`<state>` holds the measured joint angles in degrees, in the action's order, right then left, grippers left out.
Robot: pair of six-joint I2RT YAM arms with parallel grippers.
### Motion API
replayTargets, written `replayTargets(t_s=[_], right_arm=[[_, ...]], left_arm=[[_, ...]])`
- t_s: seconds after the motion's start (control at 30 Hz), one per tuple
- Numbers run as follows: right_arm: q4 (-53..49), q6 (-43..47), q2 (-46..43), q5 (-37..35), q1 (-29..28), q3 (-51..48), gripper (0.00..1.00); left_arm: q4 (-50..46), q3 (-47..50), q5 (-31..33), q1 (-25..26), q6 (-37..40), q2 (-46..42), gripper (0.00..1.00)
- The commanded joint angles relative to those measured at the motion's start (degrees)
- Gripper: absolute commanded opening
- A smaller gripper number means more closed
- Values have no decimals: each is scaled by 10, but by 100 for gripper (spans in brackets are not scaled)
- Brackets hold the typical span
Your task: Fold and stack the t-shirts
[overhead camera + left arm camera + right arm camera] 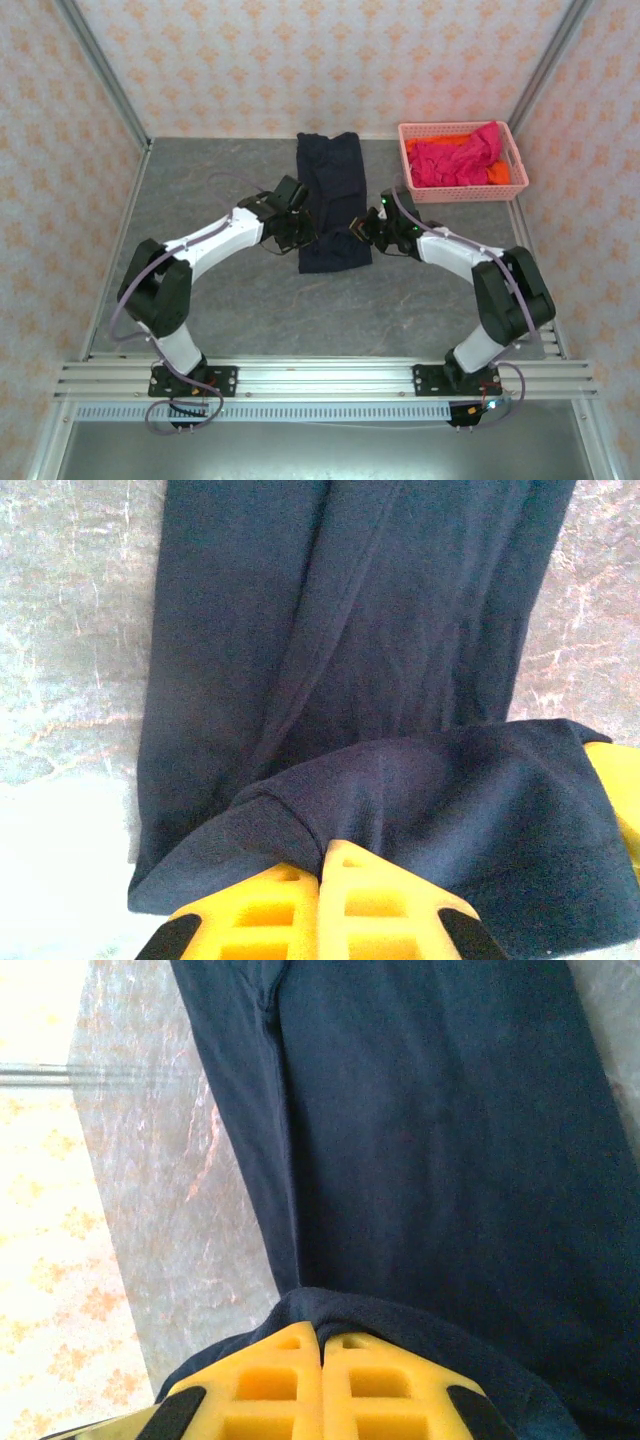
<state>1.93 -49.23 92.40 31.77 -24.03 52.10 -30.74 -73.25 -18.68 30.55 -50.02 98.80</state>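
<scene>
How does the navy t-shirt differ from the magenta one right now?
The navy t-shirt lies flattened in a long strip on the table; the magenta t-shirt sits crumpled in the pink basket. The navy one's near end is pinched by the left tool and the right tool; the magenta one is untouched. The navy one is dark, the magenta one bright. Both are plain soft cloth.

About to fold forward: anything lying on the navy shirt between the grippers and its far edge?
Nothing visible: the navy shirt beyond the left gripper and right gripper lies bare; the pink basket sits apart.
</scene>
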Motion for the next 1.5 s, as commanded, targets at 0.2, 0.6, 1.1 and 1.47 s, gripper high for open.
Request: replayTargets(t_s=[0.2,0.6,1.1,1.47], right_arm=[[21,14,67,12,22,55,0],[20,16,140,29,44,125,0],[18,19,178,32,62,170,0],[60,16,200,39,70,192,58]], left_arm=[[-21,-73,-25,-26,31,67,0],[-32,-134,-31,-46,39,133,0],[-40,-206,-53,-58,44,186,6],[-40,-231,-51,-64,46,205,79]])
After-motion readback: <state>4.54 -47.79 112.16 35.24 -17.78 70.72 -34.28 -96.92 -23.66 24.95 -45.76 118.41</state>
